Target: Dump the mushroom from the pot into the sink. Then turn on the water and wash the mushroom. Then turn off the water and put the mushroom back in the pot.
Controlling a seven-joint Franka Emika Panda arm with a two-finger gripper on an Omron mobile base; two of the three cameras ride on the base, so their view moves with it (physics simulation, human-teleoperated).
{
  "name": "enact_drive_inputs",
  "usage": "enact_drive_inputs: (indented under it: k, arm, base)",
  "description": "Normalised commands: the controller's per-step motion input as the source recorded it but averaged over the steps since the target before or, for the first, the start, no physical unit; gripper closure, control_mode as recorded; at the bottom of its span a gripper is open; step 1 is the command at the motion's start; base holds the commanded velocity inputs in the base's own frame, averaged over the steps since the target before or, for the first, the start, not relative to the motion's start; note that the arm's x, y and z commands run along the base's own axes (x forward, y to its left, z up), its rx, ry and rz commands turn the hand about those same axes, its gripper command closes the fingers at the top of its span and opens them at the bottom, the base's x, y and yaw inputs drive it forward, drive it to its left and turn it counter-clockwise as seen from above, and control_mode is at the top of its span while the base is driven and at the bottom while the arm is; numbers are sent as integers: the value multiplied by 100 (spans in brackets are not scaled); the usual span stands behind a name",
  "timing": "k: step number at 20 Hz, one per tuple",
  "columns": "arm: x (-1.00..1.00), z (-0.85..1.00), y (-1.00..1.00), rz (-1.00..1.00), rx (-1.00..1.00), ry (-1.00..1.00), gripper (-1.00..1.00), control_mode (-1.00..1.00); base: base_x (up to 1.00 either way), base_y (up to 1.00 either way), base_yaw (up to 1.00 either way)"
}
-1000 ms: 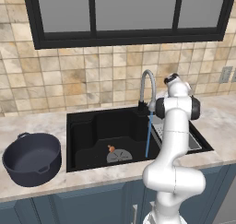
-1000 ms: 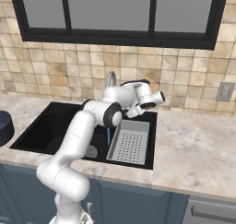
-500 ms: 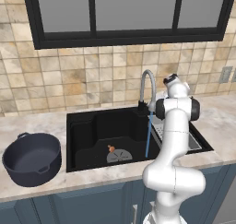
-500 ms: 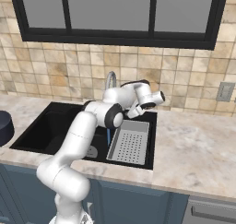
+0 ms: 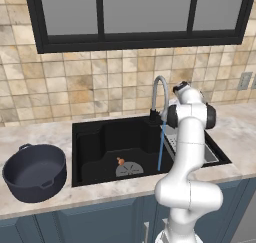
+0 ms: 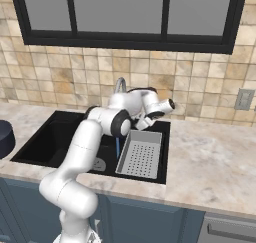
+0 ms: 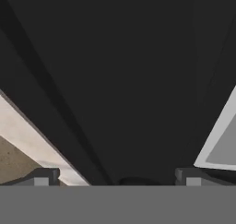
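Note:
The tiny orange-brown mushroom (image 5: 120, 161) lies on the floor of the black sink (image 5: 100, 142), just beside the round grey drain (image 5: 129, 170). A thin blue stream of water (image 5: 160, 148) falls from the curved faucet (image 5: 159, 93) into the basin. The dark pot (image 5: 35, 172) stands with nothing in it on the counter left of the sink. My gripper (image 6: 143, 122) hangs over the back right of the sink, close by the faucet. In the hand view my gripper (image 7: 115, 177) is open, its fingertips (image 7: 44, 177) wide apart with nothing between them.
A grey perforated strainer tray (image 6: 140, 155) fills the right part of the sink. Marble counter (image 6: 215, 157) stretches to the right, with a wall outlet (image 6: 243, 98) on the tiled wall. A dark-framed window (image 5: 140, 17) sits above the faucet.
My hand has drifted slightly by the faucet. The water keeps running and the mushroom has stayed by the drain.

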Motion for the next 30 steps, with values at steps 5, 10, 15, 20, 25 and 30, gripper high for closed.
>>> enact_drive_inputs:
  k: [5,10,15,20,25,30]
  arm:
    - [32,2,76,8,0,0,-100,-100]
    - [41,4,83,14,-4,-1,-100,-100]
    - [43,1,82,32,-11,-11,-100,-100]
    - [36,2,77,51,-25,-22,-100,-100]
    - [19,17,81,49,-30,-19,-100,-100]
    - [0,37,99,37,-31,-21,-100,-100]
  base:
    - [0,0,0]
    - [0,0,0]
    - [0,0,0]
    - [0,0,0]
    - [0,0,0]
    - [0,0,0]
